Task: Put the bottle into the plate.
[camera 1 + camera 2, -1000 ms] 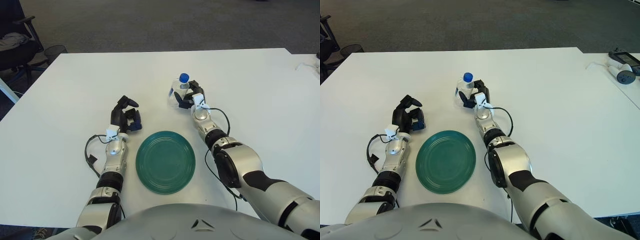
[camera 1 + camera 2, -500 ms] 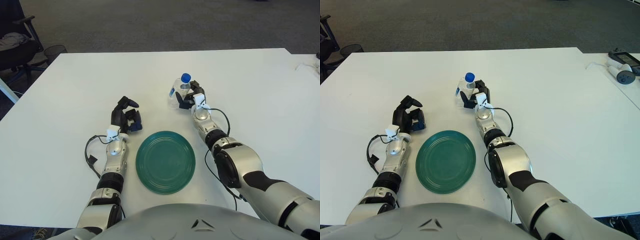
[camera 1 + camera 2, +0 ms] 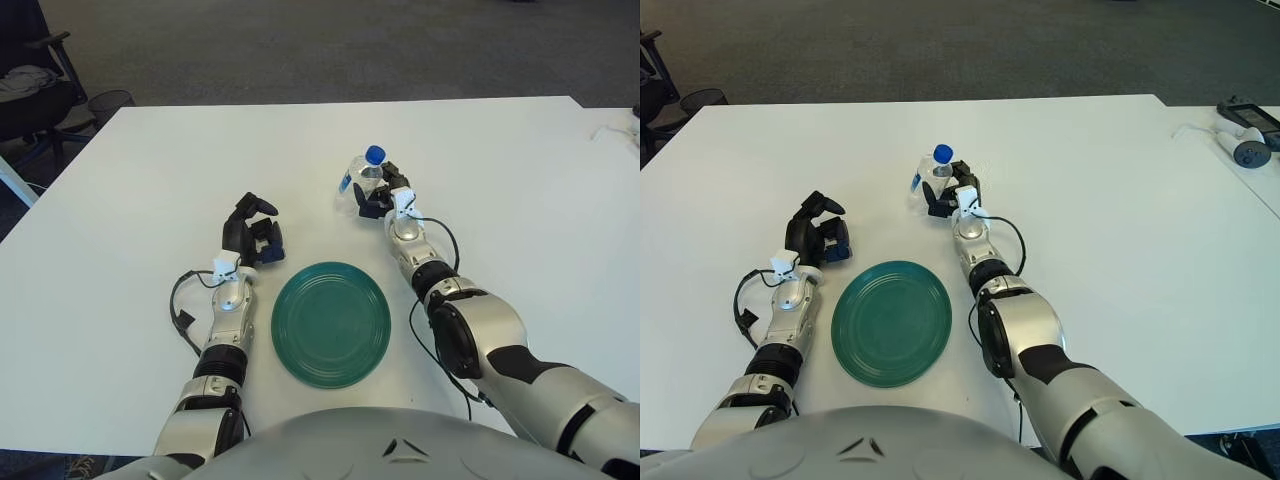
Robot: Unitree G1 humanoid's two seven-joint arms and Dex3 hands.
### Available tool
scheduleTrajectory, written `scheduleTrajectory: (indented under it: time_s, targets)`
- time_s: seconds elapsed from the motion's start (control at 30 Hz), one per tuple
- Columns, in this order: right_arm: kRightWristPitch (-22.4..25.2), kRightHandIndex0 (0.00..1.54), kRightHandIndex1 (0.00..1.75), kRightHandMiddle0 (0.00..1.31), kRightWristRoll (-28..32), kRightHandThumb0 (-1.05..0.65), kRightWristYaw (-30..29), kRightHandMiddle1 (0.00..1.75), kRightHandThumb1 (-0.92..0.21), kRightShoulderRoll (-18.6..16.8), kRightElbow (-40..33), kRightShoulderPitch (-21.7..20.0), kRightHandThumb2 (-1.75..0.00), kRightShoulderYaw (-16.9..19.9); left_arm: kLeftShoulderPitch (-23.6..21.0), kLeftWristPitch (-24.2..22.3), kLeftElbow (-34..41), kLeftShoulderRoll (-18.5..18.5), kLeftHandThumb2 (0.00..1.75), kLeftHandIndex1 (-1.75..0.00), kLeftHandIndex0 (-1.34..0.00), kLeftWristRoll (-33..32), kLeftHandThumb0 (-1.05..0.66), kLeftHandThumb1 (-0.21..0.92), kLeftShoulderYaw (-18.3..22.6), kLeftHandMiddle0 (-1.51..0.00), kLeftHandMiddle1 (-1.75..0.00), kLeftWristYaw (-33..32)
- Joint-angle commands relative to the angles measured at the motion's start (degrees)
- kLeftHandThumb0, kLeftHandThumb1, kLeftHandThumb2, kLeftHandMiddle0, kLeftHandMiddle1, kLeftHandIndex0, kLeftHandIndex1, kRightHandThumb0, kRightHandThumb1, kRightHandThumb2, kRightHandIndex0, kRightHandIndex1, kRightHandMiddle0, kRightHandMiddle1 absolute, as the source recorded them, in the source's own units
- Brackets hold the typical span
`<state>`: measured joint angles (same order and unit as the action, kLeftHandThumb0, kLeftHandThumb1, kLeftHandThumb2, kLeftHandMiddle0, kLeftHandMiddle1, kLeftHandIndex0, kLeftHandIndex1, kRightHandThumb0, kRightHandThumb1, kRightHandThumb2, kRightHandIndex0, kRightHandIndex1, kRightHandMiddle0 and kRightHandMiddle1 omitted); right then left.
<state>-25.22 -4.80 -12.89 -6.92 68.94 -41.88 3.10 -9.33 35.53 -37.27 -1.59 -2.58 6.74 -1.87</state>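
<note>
Since a second ago my right hand (image 3: 385,192) has drawn the bottle (image 3: 362,178) slightly up and tipped its cap slightly farther to my right; my left hand (image 3: 252,232) has not moved, showing just beyond the plate's left rim with its fingers curled around nothing. My right hand's fingers are wrapped round the lower body of the bottle, which leans to my right with its blue cap uppermost and seems to be clear of the worktop (image 3: 520,200) or barely touching it; I cannot tell which. The plate (image 3: 331,322) lies nearer to me, well apart from the bottle, between my two forearms. The risk I judge from here is the grip: the bottle is clear, smooth plastic, rounded and light, held low on its body and already tilted, so it could twist or slide out of my fingers as I swing it back toward the plate. If I release it while it leans, it would likely topple and roll, since the plate is a shallow round dish with only a low raised rim and faint concentric ridges to stop it. The plate looks like hard, glossy dark-green plastic or ceramic, and a clumsy set-down near its edge could nudge it across the smooth white worktop.
</note>
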Motion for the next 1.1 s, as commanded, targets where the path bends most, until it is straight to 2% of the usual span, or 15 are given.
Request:
scheduleTrajectory:
  time_s: [0.0, 0.13, 0.23, 0.27, 0.37, 0.53, 0.6, 0.77, 0.87, 0.97, 1.07]
  targets:
    - [-4.6, 1.21, 1.75, 0.99, 1.4, -0.06, 2.5, 1.75, -0.27, 0.3, -3.5, 1.2, -1.36, 0.4, 3.4, -1.0, -3.6, -0.8, 1.51, -1.75, -0.74, -0.4, -0.54, 0.16, -0.3, -1.28, -1.75, 0.8]
    - [-7.2, 1.22, 1.75, 0.99, 1.1, -0.06, 3.5, 1.75, -0.28, 0.7, -6.3, 2.3, -1.34, 0.2, 3.4, -1.4, -3.4, -0.9, 1.52, -1.75, -0.75, -0.8, -0.54, 0.15, -0.2, -1.28, -1.75, 1.3]
    - [-8.8, 1.22, 1.75, 0.98, 1.5, -0.07, 5.3, 1.75, -0.28, 1.0, -14.2, 4.5, -1.33, -0.4, 3.2, -1.0, -3.7, -0.8, 1.52, -1.75, -0.74, -1.3, -0.54, 0.15, 0.0, -1.28, -1.75, 2.1]
    - [-8.7, 1.23, 1.75, 0.98, 1.9, -0.07, 6.4, 1.75, -0.29, 1.0, -19.1, 6.1, -1.33, -0.9, 3.1, -0.9, -3.9, -0.8, 1.51, -1.75, -0.74, -1.4, -0.54, 0.15, 0.0, -1.28, -1.75, 2.3]
    - [-7.8, 1.23, 1.75, 0.99, 2.4, -0.07, 8.5, 1.75, -0.29, 0.7, -27.2, 8.8, -1.33, -2.0, 2.9, -0.7, -4.1, -0.7, 1.51, -1.75, -0.74, -1.4, -0.54, 0.16, 0.2, -1.27, -1.75, 2.6]
    - [-7.9, 1.23, 1.75, 0.97, 2.8, -0.08, 11.5, 1.75, -0.30, 0.0, -35.2, 12.9, -1.30, -4.1, 2.8, -0.8, -4.4, -0.6, 1.49, -1.75, -0.73, -0.6, -0.53, 0.17, 0.2, -1.27, -1.75, 2.0]
    - [-7.7, 1.22, 1.75, 0.96, 3.3, -0.08, 13.6, 1.75, -0.31, -0.3, -41.2, 16.5, -1.28, -6.0, 2.8, -1.1, -4.4, -0.6, 1.49, -1.75, -0.73, 0.0, -0.53, 0.17, 0.1, -1.27, -1.75, 1.1]
    - [-5.5, 1.21, 1.75, 0.94, 3.6, -0.09, 16.7, 1.75, -0.34, 0.0, -51.4, 22.4, -1.23, -9.1, 2.6, -0.8, -4.7, -0.6, 1.48, -1.75, -0.72, 0.8, -0.53, 0.18, 0.0, -1.27, -1.75, -0.1]
    - [-2.7, 1.20, 1.75, 0.93, 3.3, -0.11, 19.1, 1.75, -0.36, 0.8, -62.2, 28.4, -1.20, -12.4, 2.4, 0.1, -5.0, -0.7, 1.49, -1.75, -0.73, 1.2, -0.53, 0.17, -0.2, -1.28, -1.75, -0.3]
    - [-1.2, 1.20, 1.75, 0.93, 3.0, -0.11, 20.3, 1.75, -0.36, 1.5, -66.5, 30.7, -1.19, -13.6, 2.3, 0.6, -5.1, -0.8, 1.50, -1.75, -0.74, 0.9, -0.54, 0.16, -0.3, -1.28, -1.75, 0.2]
    - [-1.7, 1.20, 1.75, 0.94, 1.8, -0.11, 21.2, 1.75, -0.37, 2.1, -69.4, 32.7, -1.18, -15.2, 2.1, 0.7, -5.3, -0.7, 1.52, -1.75, -0.75, 0.0, -0.55, 0.15, -0.3, -1.29, -1.75, 1.7]
